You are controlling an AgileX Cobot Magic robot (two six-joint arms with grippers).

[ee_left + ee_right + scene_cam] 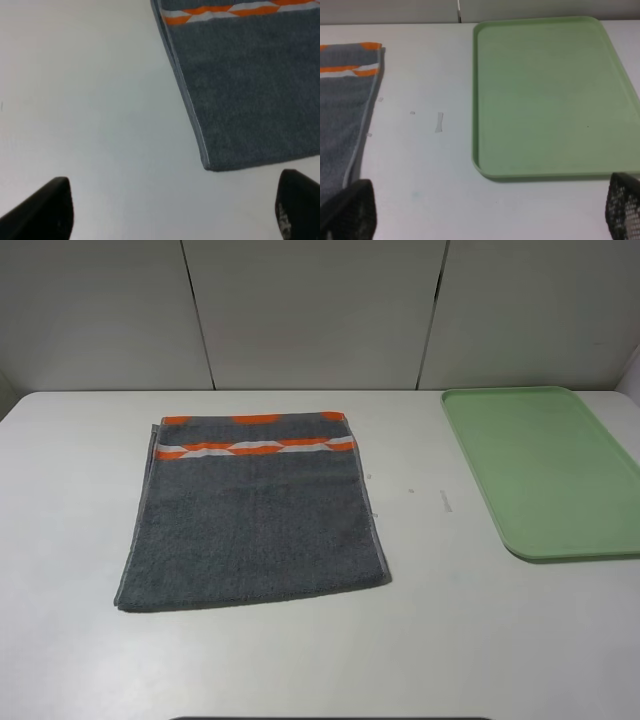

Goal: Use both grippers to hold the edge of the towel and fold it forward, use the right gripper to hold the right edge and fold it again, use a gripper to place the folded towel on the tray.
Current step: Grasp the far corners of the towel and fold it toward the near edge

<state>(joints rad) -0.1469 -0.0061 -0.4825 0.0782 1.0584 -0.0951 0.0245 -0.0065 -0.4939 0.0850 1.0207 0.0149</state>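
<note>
Your left gripper hangs with its black fingertips spread wide and nothing between them, just short of the near left corner of the dark grey rectangular terry towel. Your right gripper is just as wide and empty, looking over bare table between the towel's right side and the flat pale green plastic tray. The towel lies flat on the smooth white table, left of centre and well apart from the tray, which has nothing on it. I judge the first fold is the step in hand. Orange shows twice at the far end, though, and I cannot tell whether a layer is doubled there. Bring each gripper down on its own near corner and pinch the thin pale grey stitched hem. It looks firmer than the nap and should give a surer bite. Close low enough to catch the cloth without pressing hard into the table. Lift both corners together and level, then carry them forward to the orange-and-white patterned band so edge meets edge. The terry looks soft and limp, so expect sag between your grips and some drag. The tray looks rigid and slick, with rounded corners and a low raised rim.
</note>
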